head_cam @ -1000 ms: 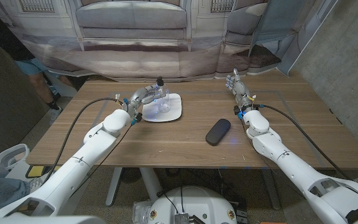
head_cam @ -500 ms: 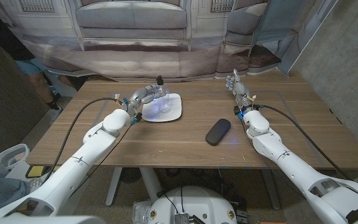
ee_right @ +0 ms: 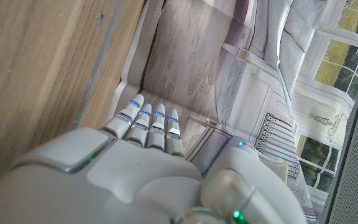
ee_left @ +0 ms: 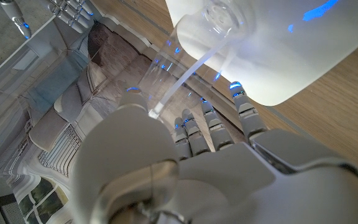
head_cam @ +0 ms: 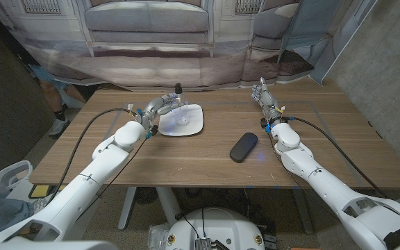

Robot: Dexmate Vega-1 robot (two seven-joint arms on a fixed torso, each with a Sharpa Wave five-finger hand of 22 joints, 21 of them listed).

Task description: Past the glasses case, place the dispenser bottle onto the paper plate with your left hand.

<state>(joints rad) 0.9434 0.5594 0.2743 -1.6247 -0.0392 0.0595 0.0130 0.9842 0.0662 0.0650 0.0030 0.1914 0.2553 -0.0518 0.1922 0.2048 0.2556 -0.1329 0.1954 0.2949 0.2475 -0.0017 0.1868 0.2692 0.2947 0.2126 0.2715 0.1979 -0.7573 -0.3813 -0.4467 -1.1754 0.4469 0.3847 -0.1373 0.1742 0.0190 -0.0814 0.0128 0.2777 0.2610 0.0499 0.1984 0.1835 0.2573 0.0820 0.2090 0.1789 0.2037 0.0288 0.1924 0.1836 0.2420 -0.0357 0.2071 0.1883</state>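
My left hand [head_cam: 157, 109] grips a clear dispenser bottle [head_cam: 173, 103] with a black pump top [head_cam: 177, 88], holding it about upright over the middle of the white paper plate [head_cam: 189, 125]. In the left wrist view the bottle [ee_left: 185, 68], with its inner tube, reaches from my left hand [ee_left: 185, 168] toward the plate [ee_left: 291, 56]; I cannot tell whether its base touches. The dark glasses case [head_cam: 243, 146] lies nearer the front edge, right of the plate. My right hand [head_cam: 264, 94] is held above the table at the back right, fingers straight and holding nothing.
A curtain printed with a sofa [head_cam: 148, 31] hangs behind the table. The table's far edge [head_cam: 207, 89] runs just behind the plate. A person's leg [head_cam: 47, 80] shows at the far left. Bare wood [head_cam: 186, 163] lies in front of the plate and case.
The bottle has stayed about upright over the plate, barely moving with my left hand. The right hand and the glasses case have not moved.
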